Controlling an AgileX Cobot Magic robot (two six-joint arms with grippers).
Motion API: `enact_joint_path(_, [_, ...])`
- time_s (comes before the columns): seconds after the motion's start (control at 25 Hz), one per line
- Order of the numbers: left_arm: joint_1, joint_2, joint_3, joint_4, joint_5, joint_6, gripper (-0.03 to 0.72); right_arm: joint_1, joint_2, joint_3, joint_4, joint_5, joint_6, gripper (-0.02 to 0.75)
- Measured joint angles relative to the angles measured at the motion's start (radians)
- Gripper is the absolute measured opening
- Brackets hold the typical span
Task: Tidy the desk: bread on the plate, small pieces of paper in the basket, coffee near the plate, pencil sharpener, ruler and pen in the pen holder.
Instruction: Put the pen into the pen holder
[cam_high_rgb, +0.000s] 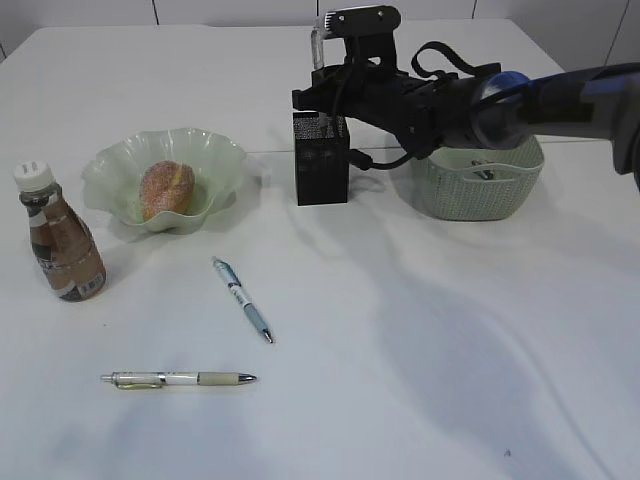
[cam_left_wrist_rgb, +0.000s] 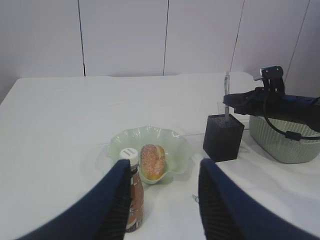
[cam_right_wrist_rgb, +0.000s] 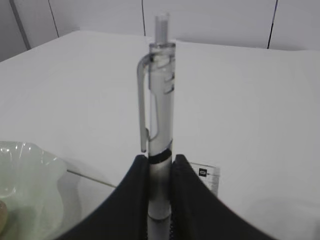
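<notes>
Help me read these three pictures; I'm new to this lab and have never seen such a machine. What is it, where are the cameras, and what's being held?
It is a robot with two arms. One picture looks down at the white desk from in front; the other two come from cameras on each wrist.

The right end effector is shut on a clear plastic pen, held upright over the black mesh pen holder. The left end effector is open and holds nothing.

On the desk: a sugar-dusted golden bun in a pale green ruffled glass dish, a brown coffee bottle with a white cap, a sage-green woven-look basket, and two more pens, blue-grey and olive-grip.
</notes>
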Motion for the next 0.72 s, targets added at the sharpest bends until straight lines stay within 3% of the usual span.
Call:
enact_joint_path(0.4, [0.000,0.000,0.000,0.000,0.000,0.000,0.312,0.000,0.000,0.000,0.002,0.038,0.000,0.117])
enact_joint_path(0.72, [0.000,0.000,0.000,0.000,0.000,0.000,0.312,0.000,0.000,0.000,-0.039,0.056,-0.002,0.196])
